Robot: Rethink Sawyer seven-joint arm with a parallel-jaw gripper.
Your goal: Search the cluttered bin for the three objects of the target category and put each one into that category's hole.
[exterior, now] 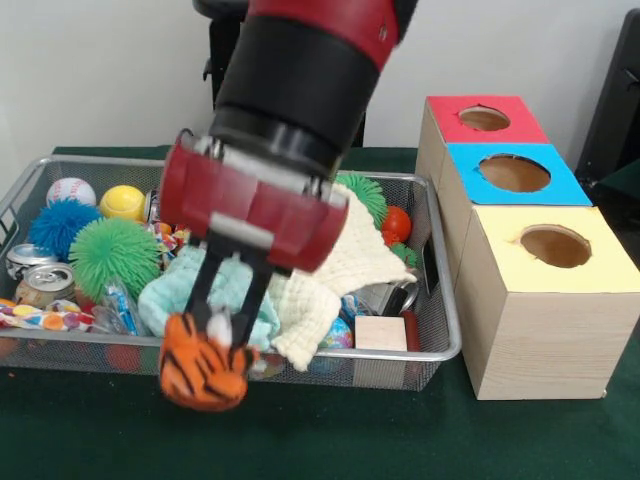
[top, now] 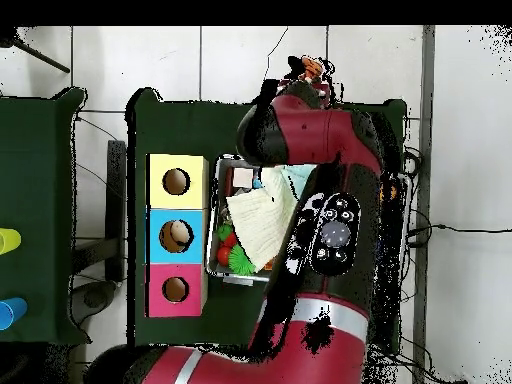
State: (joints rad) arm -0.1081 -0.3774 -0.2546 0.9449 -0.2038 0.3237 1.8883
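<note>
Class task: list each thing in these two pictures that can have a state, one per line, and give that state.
gripper: shut on the tiger toy
tiger toy: held up at the bin's front rim
wire bin: full of clutter
cream cloth: crumpled, draped over the clutter
soda can: lying on its side
red box, blue box, yellow box: holes open

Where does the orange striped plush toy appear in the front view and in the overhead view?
Front view: the orange striped plush toy hangs at lower left, held by the gripper, in front of the cluttered bin.
Overhead view: it shows at top centre, beyond the arm's end.
Shared landmark: the yellow-topped box, the one nearest the toy.
</note>
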